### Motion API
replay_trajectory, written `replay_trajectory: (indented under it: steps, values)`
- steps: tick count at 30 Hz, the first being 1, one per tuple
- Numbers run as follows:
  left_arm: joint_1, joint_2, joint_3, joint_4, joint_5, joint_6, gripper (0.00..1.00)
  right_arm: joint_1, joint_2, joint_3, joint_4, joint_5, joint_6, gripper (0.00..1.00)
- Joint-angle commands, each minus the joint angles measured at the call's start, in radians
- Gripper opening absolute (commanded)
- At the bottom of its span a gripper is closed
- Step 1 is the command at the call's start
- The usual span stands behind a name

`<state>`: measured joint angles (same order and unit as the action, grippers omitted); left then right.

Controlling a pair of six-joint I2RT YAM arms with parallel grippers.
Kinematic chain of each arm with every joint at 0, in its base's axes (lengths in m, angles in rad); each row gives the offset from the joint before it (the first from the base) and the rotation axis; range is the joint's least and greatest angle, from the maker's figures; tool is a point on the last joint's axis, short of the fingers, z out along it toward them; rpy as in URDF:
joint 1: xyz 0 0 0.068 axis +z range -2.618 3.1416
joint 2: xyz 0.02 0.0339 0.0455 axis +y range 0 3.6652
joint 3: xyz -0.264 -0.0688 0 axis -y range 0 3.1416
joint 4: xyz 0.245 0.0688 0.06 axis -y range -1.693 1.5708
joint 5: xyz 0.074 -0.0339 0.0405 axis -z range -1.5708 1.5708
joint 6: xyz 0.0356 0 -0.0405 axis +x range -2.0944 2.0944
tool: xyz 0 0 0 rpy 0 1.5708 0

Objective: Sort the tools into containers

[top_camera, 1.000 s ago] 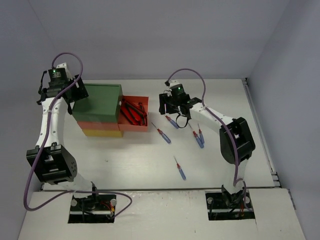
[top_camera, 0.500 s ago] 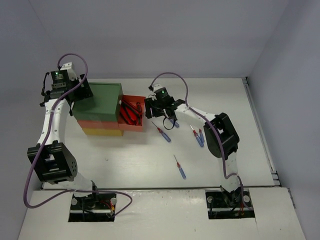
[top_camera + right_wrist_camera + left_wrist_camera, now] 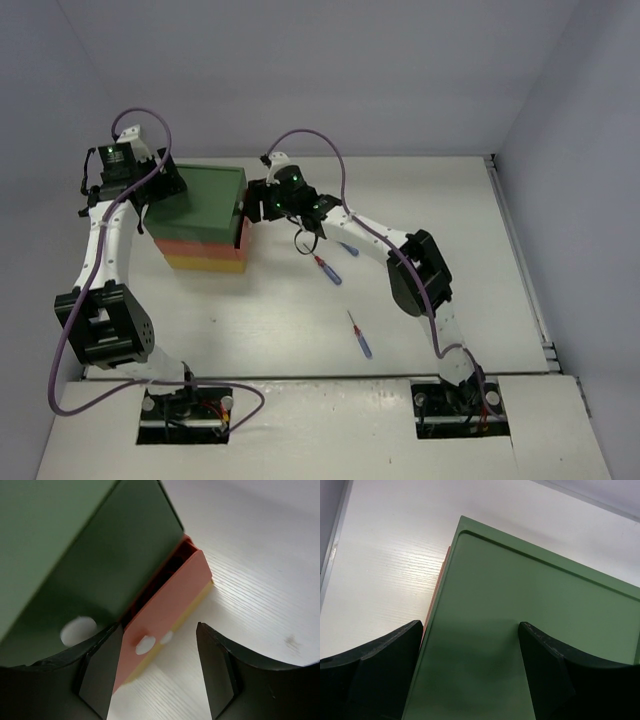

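In the upper left of the overhead view, a small boxy cabinet (image 3: pixel 200 228) of stacked drawers is set on the white desk (image 3: pixel 250 320). It is made up of a green top drawer (image 3: pixel 205 200), an orange-red middle drawer (image 3: pixel 167 600) and a yellow bottom drawer (image 3: pixel 205 266). The jaws of the right arm (image 3: pixel 370 232) are parted at the orange-red drawer's front, with nothing clamped between them. The jaws of the left arm (image 3: pixel 100 235) are spread wide above the green top and are empty; whether it is touched cannot be told. At least three small blue-and-red screwdrivers (image 3: pixel 327 270) are left unsorted on the desk, lower right of the cabinet.

If the drawer is pushed hard, the whole cabinet could be slid leftward unless it is braced, and whatever lies inside could be jammed in the gap. The nearest screwdriver could also be dragged by the hanging cable loop (image 3: pixel 305 243).

The dark slit of the not-quite-shut drawer is shown by the right wrist view and the overhead view. The loose screwdrivers are shown only from above. Little but green lid is given by the left wrist view.
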<state>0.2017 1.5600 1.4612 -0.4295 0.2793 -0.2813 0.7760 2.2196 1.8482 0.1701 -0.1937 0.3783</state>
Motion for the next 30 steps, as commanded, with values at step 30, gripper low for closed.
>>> replay_trajectory:
  steps: [30]
  values:
    - [0.061, -0.040, -0.025, 0.049, 0.126, -0.091, 0.74, 0.002, -0.114, -0.205, 0.269, -0.078, 0.091, 0.58]
